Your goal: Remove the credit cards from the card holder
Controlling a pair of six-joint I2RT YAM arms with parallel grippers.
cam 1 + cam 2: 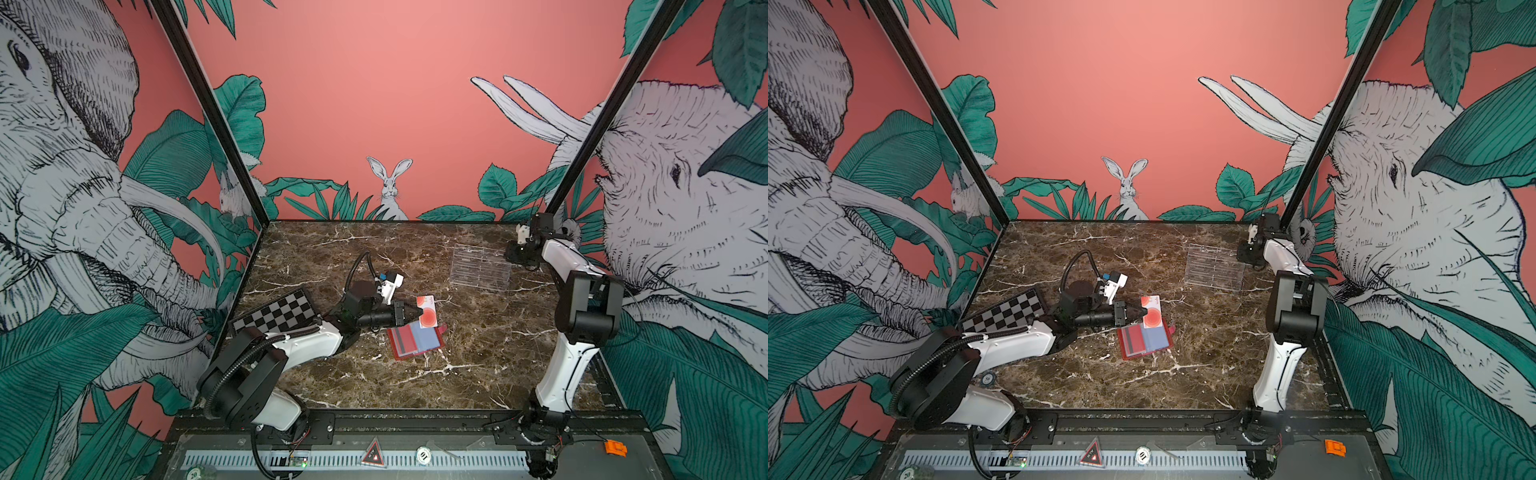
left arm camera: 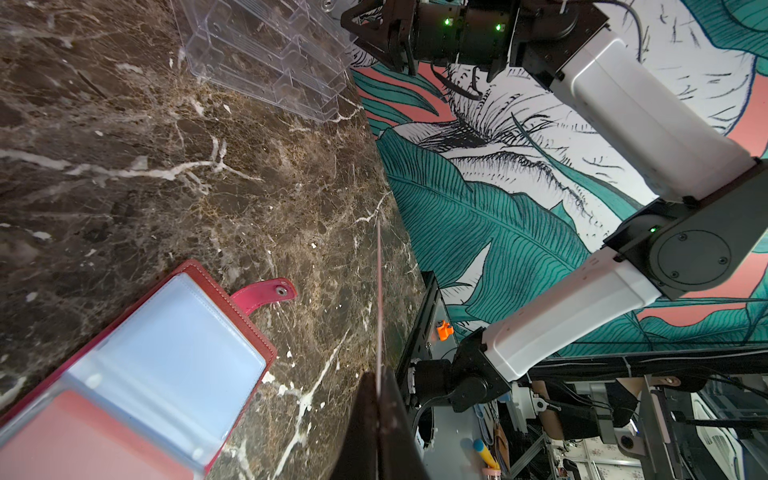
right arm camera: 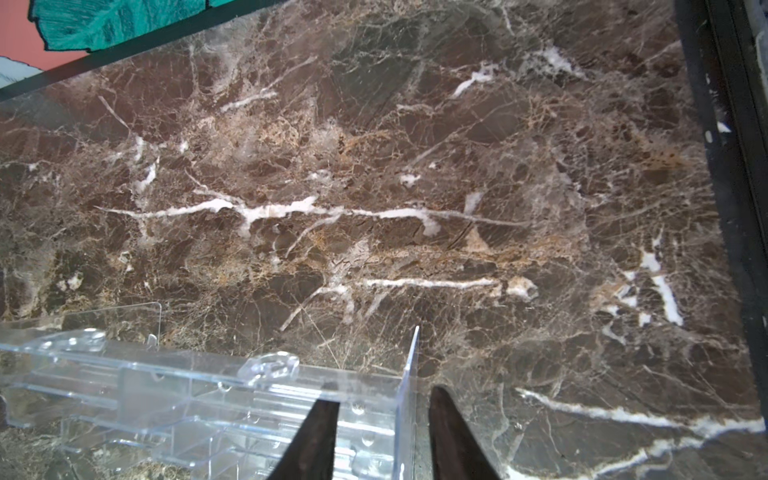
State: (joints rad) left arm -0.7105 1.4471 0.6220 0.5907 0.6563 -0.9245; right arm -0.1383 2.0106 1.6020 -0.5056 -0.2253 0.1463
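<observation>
The red card holder [image 1: 437, 347] [image 1: 1124, 353] lies open on the marble, with its snap tab [image 2: 266, 293] sticking out. A red card with a grey stripe [image 1: 401, 343] and a pale blue card [image 1: 426, 337] [image 2: 178, 332] sit in its clear sleeves. My left gripper [image 1: 413, 311] [image 1: 1140, 312] [image 2: 380, 376] is shut on a white credit card with a red-orange circle [image 1: 429, 312] [image 1: 1152, 311], held just above the holder's far edge. The left wrist view shows that card edge-on [image 2: 380, 291]. My right gripper [image 1: 513, 254] [image 3: 382, 395] stands open astride the side wall of the clear acrylic stand [image 1: 480, 270] [image 3: 166, 395].
A black-and-white chequered board [image 1: 276, 316] [image 1: 1005, 311] lies at the left, beside my left arm. The acrylic stand [image 1: 1214, 268] [image 2: 266, 54] is at the back right. The printed walls close in the back and both sides.
</observation>
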